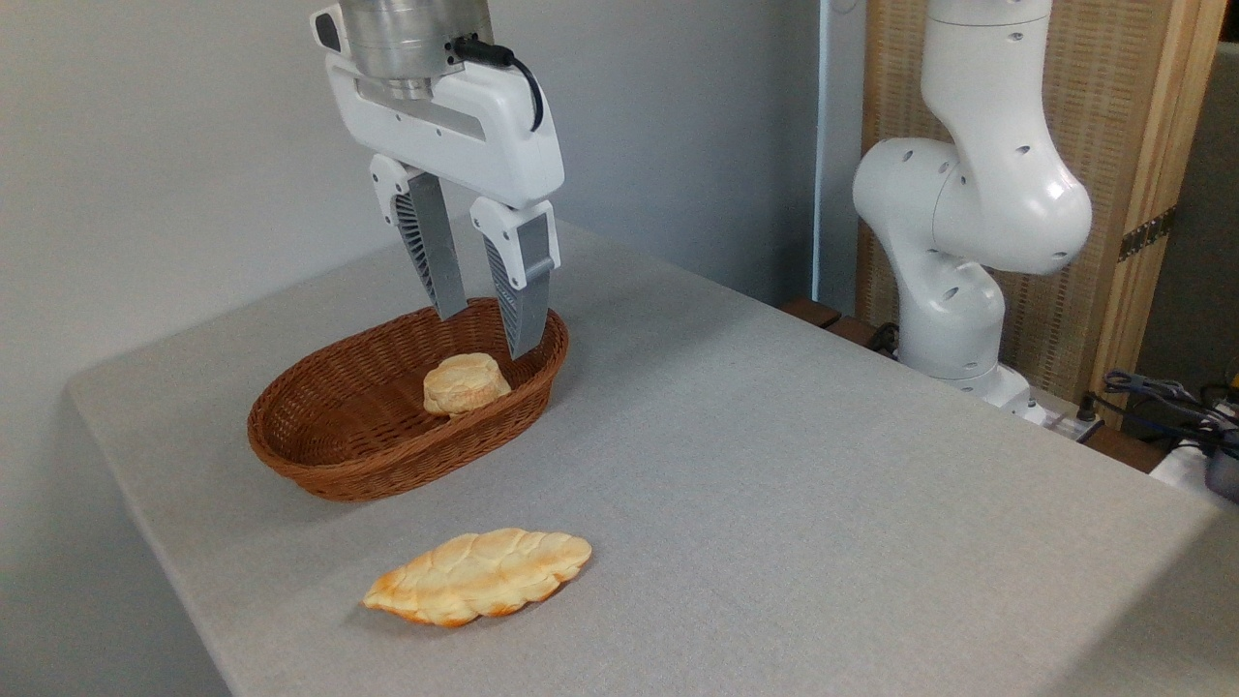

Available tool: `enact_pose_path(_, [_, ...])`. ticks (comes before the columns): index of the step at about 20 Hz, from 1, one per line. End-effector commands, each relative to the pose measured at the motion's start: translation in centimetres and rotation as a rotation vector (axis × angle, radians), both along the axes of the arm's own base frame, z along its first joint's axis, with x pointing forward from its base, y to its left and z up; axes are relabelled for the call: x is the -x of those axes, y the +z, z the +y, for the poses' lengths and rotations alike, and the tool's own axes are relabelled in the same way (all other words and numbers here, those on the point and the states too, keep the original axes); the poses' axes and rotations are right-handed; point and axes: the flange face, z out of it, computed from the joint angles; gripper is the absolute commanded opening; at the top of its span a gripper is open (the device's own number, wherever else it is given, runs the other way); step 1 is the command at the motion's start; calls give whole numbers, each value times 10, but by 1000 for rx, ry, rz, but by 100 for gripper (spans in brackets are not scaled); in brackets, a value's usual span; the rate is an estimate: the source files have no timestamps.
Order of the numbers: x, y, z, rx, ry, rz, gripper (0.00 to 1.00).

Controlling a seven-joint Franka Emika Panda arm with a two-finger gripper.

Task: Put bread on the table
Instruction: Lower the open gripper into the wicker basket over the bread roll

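One bread [466, 383], round, pale-golden, bumpy-topped

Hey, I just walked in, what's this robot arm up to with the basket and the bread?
The arm's gripper hangs open and empty high over the table in front of the wicker basket, fingers pointing down, well above and in front of the small round bun. The bun lies inside the basket, not gripped. A longer braided loaf already lies on the grey table in front of the basket. It looks set to reach for the bun, which would go onto the table.
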Motion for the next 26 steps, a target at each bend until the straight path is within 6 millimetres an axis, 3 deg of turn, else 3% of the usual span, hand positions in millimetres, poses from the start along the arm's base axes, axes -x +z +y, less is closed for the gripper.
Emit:
enact_pose_path(1, [1, 3, 3, 10, -14, -2, 100])
enact_pose_path(9, [2, 1, 2, 11, -12, 0, 100])
enact_pose_path(11, [2, -6, -10, 26, -20, -30, 100])
enact_pose_path(17, [17, -62, -106, 147, -109, -64, 100])
enact_pose_path(20, [27, -94, -143, 170, -125, -62, 100])
enact_pose_path(24, [36, -132, -169, 160, -159, -47, 100])
enact_pose_path(26, [38, -149, -172, 152, -168, -28, 100])
